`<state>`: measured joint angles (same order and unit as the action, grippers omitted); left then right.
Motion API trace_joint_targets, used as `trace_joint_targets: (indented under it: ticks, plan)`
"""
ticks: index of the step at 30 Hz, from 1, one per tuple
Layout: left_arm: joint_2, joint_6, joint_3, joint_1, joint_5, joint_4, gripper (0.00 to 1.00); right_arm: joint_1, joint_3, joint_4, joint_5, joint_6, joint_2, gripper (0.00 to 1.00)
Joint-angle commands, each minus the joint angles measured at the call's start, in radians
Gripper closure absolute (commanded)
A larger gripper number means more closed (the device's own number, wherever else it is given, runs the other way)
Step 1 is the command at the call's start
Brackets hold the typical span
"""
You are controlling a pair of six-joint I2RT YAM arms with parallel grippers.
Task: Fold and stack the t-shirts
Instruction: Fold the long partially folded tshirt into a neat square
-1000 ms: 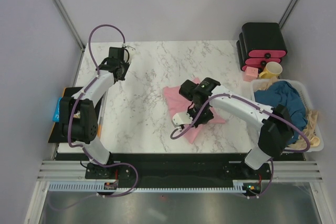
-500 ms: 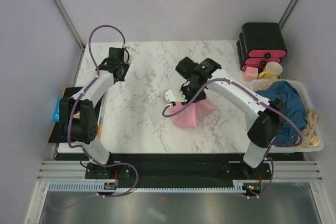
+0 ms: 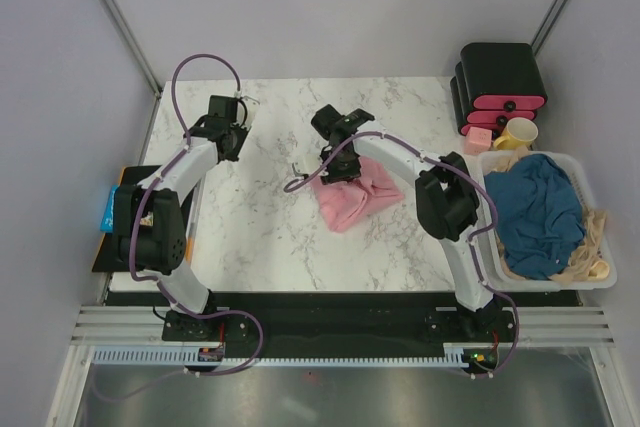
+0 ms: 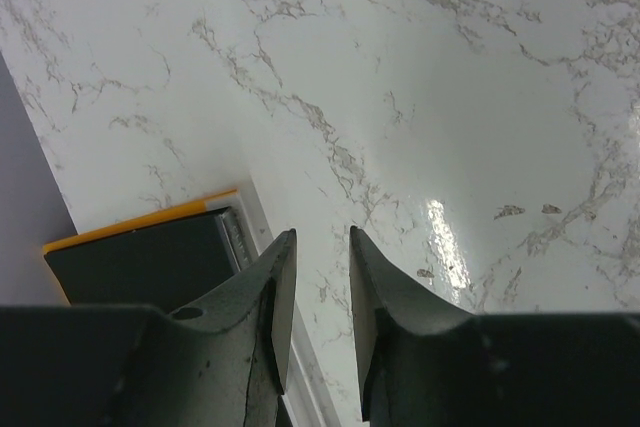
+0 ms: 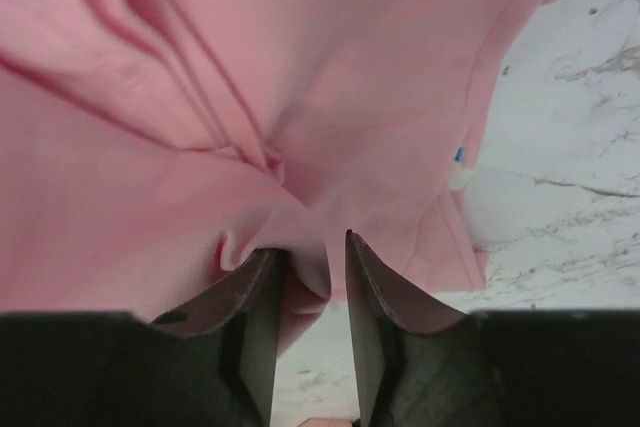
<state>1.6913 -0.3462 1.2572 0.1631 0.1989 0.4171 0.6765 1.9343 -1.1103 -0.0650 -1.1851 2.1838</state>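
**Desk:** What is in view, and where are the shirts?

**Operator:** From the overhead camera I see a white marble table point(image 3: 260, 217). The pink t-shirt point(image 3: 358, 199) lies right of centre on it, a rumpled, partly doubled-over bundle and not a flat rectangle. The teal t-shirt point(image 3: 538, 212) is heaped in a white basket point(image 3: 560, 155) at the table's right edge, well apart from the pink one.

**Desk:** And your arms?

**Operator:** My right gripper point(image 5: 310, 247) sits at the far-left edge of the pink bundle. Its wrist camera shows only a narrow gap between the jaws, with a pleat of pink cloth bunched at the tips. I cannot tell whether that pleat is pinched or lying loose. My left gripper point(image 4: 322, 237) hangs over bare marble near the table's far-left corner. Its jaws are a slim gap apart with nothing between them.

**Desk:** Which step are you on?

**Operator:** I judge I am mid-fold on the pink shirt, the first of the two. The teal one looks untouched, so nothing is stacked yet.

**Desk:** What does the next move call for?

**Operator:** I think the right jaws must be clear of the cloth before that arm lifts, or the pleat could drag and undo the fold. The creases in the bundle then want smoothing, and a free edge needs a fresh grip. The left arm is idle and could pin one side down.
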Motion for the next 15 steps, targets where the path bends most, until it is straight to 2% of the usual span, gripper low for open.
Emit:
trace_joint_targets:
  ticks: [1, 3, 7, 11, 15]
  plan:
    - [-0.018, -0.008, -0.012, -0.007, -0.024, -0.011, 0.65, -0.014, -0.003, 0.228, 0.033, 0.027, 0.027, 0.54]
    - [-0.016, -0.007, -0.013, -0.007, -0.027, -0.012, 0.64, -0.026, -0.05, 0.347, 0.088, 0.036, 0.037, 0.4]
    - [-0.013, -0.004, -0.022, -0.007, -0.036, -0.008, 0.64, -0.046, -0.092, 0.558, 0.18, 0.115, 0.038, 0.2]
    - [-0.013, 0.003, -0.035, -0.005, -0.042, -0.009, 0.64, -0.051, -0.161, 0.727, 0.24, 0.134, -0.036, 0.11]
    - [-0.005, 0.015, -0.035, -0.005, -0.049, -0.006, 0.64, -0.054, -0.173, 0.846, 0.35, 0.168, -0.074, 0.11]
